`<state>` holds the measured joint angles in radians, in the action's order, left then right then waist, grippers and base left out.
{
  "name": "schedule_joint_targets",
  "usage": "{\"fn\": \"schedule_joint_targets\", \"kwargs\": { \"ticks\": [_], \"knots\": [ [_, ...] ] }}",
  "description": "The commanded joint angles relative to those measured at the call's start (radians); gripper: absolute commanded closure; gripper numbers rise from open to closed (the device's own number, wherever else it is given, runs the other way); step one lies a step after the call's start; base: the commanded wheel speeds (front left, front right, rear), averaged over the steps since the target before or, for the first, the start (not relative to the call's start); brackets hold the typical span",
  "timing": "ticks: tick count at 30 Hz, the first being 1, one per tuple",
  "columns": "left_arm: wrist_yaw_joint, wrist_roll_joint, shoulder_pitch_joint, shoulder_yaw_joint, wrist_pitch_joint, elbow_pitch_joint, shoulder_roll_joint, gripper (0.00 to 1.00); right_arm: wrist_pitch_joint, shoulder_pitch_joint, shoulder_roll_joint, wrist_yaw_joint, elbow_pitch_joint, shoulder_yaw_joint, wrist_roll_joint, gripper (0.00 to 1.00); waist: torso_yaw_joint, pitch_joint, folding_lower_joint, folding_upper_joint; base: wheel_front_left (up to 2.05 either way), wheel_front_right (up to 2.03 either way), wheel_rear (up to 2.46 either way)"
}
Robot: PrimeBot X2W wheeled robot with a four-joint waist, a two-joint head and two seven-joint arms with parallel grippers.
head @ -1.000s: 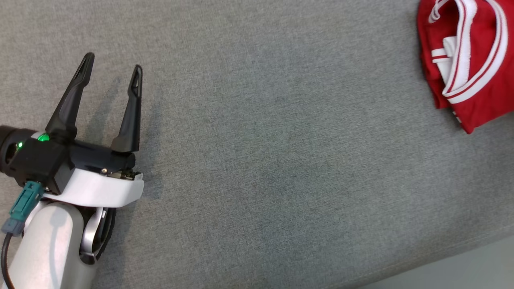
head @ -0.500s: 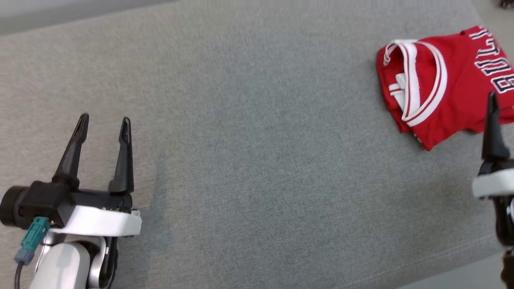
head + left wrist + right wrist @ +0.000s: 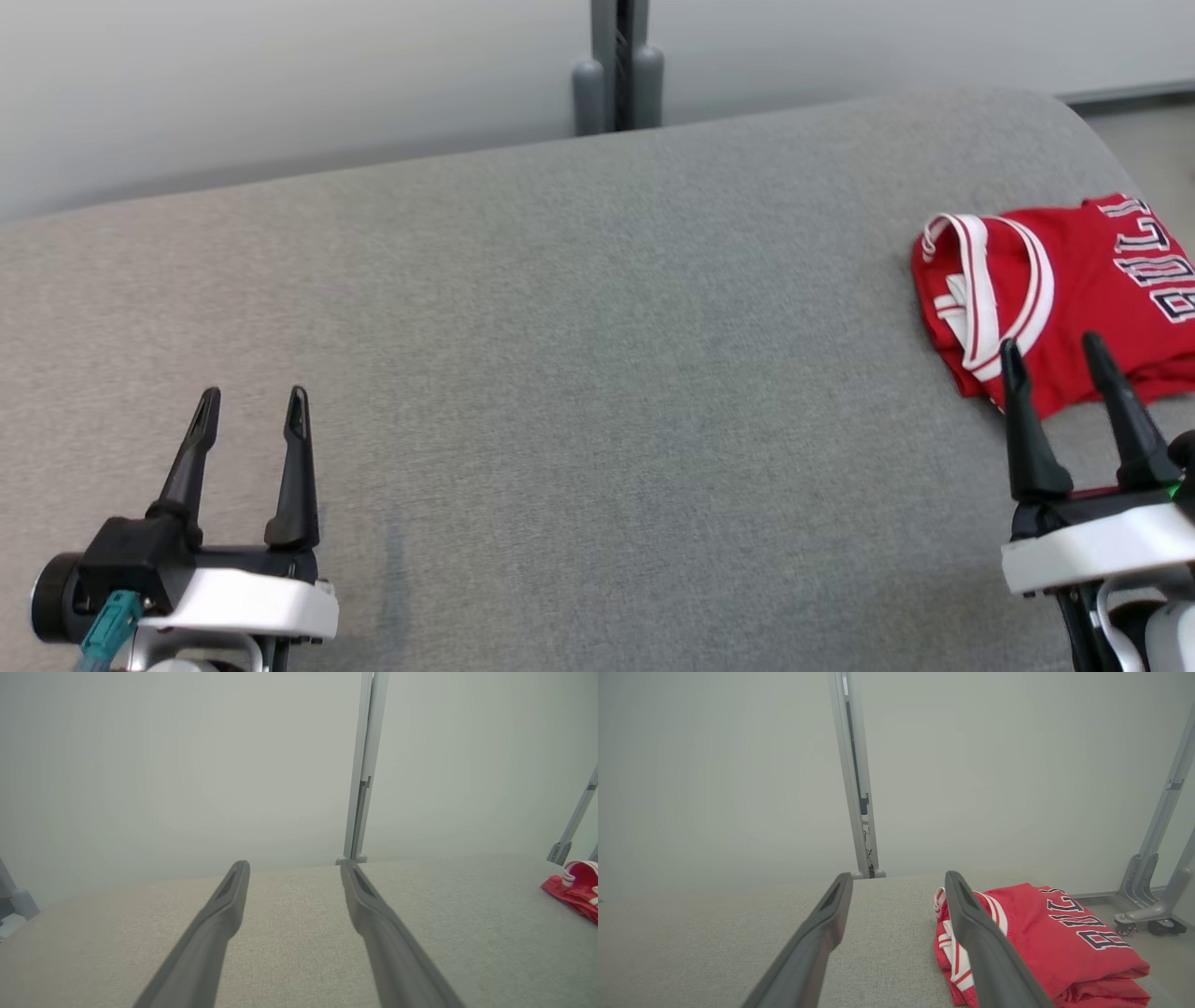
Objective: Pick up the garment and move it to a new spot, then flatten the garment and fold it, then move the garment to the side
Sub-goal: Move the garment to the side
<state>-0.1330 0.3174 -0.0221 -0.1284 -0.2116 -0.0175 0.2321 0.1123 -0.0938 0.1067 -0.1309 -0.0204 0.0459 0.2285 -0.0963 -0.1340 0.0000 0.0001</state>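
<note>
The garment is a red jersey with white trim and dark lettering, folded into a compact bundle at the right end of the grey padded surface. It also appears in the right wrist view and at the right edge of the left wrist view. My right gripper hovers open just in front of the jersey's near edge, nothing between its fingers. My left gripper is open and empty at the lower left, far from the jersey.
A pale wall runs behind the surface, with a grey upright post at its back edge. Metal frame legs with casters stand on the floor beyond the right end. The surface's rounded right corner lies close to the garment.
The head camera has tilted up, bringing the wall, post and my right gripper into view. Both grippers stay open. The folded jersey lies as it did.
</note>
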Motion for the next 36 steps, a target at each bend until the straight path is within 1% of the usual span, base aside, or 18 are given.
{"fn": "schedule_joint_targets", "kwargs": {
  "ticks": [1,7,11,20,28,36],
  "knots": [
    [-0.006,0.004,0.018,0.003,0.004,-0.001,0.005,0.0,-0.015,0.027,-0.001,0.0,-0.016,0.002,-0.008,0.0,0.044,0.049,0.0,-0.0001,0.0,0.0,0.0],
    [-0.018,0.007,0.082,-0.003,0.018,-0.002,0.011,0.0,-0.063,0.113,-0.01,0.0,-0.059,-0.007,-0.021,0.0,0.079,0.111,0.0,-0.0001,0.0,0.0,0.0],
    [-0.026,0.007,0.12,-0.005,0.028,-0.009,0.015,0.0,-0.081,0.158,-0.015,0.0,-0.081,-0.005,-0.024,0.0,0.089,0.14,0.0,-0.0001,0.0,0.0,0.0],
    [-0.016,0.015,0.157,-0.003,0.037,-0.006,0.037,0.0,-0.102,0.225,-0.018,0.0,-0.114,0.019,-0.031,0.0,0.105,0.172,0.0,-0.0001,0.0,0.0,0.0],
    [-0.025,0.015,0.163,0.004,0.05,-0.015,0.06,0.0,-0.119,0.248,-0.024,0.0,-0.138,0.026,-0.04,0.0,0.11,0.184,0.0,-0.0001,0.0,0.0,0.0],
    [-0.033,0.018,0.17,0.004,0.063,-0.024,0.066,0.0,-0.121,0.25,-0.028,0.0,-0.143,0.023,-0.044,0.0,0.108,0.19,0.0,-0.0001,0.0,0.0,0.0]
  ]
}}
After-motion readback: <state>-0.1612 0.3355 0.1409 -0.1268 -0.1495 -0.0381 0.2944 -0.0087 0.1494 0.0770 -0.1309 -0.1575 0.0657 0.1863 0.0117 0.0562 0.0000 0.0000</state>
